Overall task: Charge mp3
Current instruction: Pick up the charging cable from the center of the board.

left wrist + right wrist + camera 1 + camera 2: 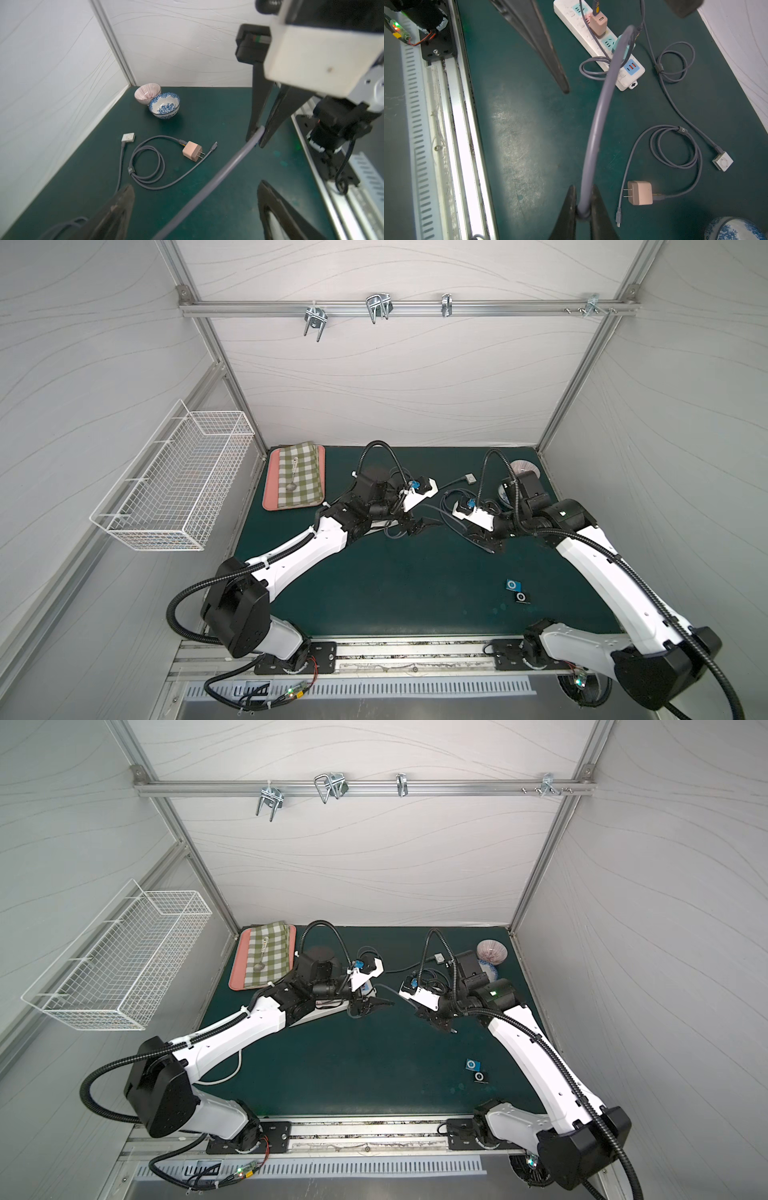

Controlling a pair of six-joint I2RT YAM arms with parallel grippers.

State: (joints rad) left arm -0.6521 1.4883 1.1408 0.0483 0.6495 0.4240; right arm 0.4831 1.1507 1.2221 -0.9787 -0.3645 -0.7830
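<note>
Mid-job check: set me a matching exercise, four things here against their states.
1 silver mp3 player
2 blue mp3 player
3 loose pink charger
4 right tool

a shut on the grey cable
b prongs bare, on the mat
c lead plugged in
d no lead, beside the black mp3 player

Pairs: 1c, 2d, 3b, 4a

Between the black right pincer's (583, 189) tips runs a slim grey rubber cable (592, 133), with a dark green mat (529, 135) below. Beside the pincer lies a pale pink square plastic charger (640, 192).
</note>
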